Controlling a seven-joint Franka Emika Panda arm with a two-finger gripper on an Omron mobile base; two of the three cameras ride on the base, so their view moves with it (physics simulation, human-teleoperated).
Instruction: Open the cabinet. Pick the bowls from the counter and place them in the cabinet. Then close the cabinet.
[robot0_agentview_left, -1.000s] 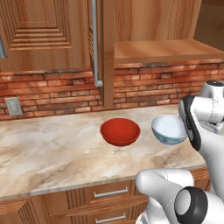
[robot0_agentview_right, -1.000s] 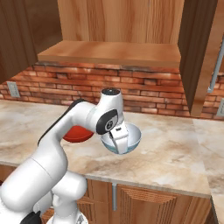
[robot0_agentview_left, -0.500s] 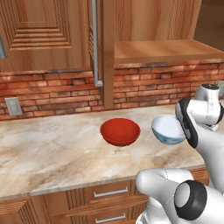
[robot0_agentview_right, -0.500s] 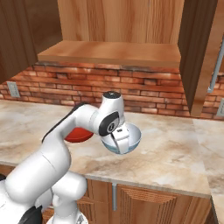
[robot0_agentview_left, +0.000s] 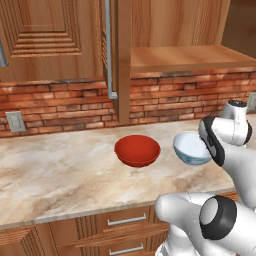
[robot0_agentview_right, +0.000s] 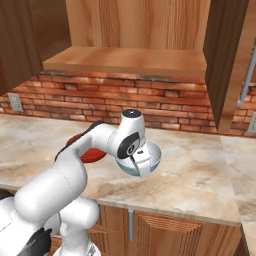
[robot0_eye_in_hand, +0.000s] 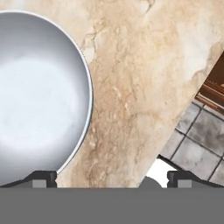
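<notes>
white bowl (robot0_eye_in_hand: 41, 100) sits half under the open gripper (robot0_eye_in_hand: 111, 177), so shift over its right rim, then drop and pinch.

A beige marbled counter (robot0_agentview_left: 55, 175) runs below a red brick wall (robot0_agentview_left: 60, 102). 2 bowls sit on it near each other: a glossy red bowl (robot0_agentview_left: 137, 150) and, to its right, a pale white-blue bowl (robot0_agentview_left: 189, 150), partly hidden by the white robot arm (robot0_agentview_left: 227, 137). An open wooden cabinet (robot0_agentview_left: 180, 30) hangs above. Drawers (robot0_agentview_left: 122, 222) sit below.
</notes>
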